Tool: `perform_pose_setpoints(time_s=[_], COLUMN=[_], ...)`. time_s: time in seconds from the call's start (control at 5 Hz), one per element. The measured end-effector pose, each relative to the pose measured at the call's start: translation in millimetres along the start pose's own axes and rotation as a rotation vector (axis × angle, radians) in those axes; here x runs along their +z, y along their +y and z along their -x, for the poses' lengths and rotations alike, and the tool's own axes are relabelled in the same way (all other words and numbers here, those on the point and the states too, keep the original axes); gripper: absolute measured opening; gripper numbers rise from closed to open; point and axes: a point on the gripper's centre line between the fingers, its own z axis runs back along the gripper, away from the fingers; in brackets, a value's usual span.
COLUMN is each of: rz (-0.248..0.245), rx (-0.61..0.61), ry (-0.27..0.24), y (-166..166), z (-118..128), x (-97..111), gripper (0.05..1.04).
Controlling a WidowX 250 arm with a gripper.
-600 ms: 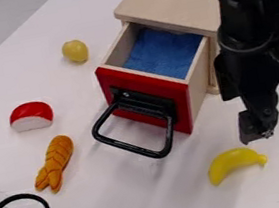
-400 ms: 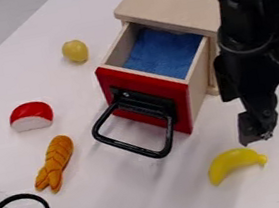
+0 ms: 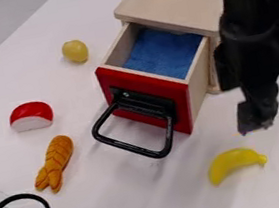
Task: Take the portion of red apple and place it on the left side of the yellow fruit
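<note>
From here, the red-and-white toy apple portion sits on the white table at left, so picking and placing both remain; the black robot gripper's opening, at right, I can't tell.

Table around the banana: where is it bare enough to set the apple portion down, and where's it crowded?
Bare tabletop lies between the banana and braided bread, below the drawer's black handle. It's crowded above the banana, near the gripper, and between bread and apple portion.
</note>
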Motion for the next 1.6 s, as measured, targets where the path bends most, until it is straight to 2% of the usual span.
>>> perform_pose_setpoints(time_s=[0.2, 0.4, 0.6, 0.8, 1.0, 1.2, 1.4, 1.6], rz=[-0.047, -0.056, -0.098, -0.147, -0.183, -0.183, -0.097, -0.042], rx=[0.004, 0.104, 0.21, 0.323, 0.376, 0.339, 0.347, 0.27], ry=[-0.073, -0.136, -0.114, -0.064, -0.03, 0.003, 0.018, 0.005], y=[10.6, 38.7, 70.8, 99.7, 125.8, 141.6, 142.9, 136.4], z=[0.3, 20.3, 52.3, 88.2, 124.6, 165.9, 196.1, 218.2], x=[39.1, 74.8, 96.6, 97.9, 93.4, 85.1, 71.5, 48.5], gripper=[0.997, 0.997, 0.997, 0.997, 0.997, 0.997, 0.997, 0.997])
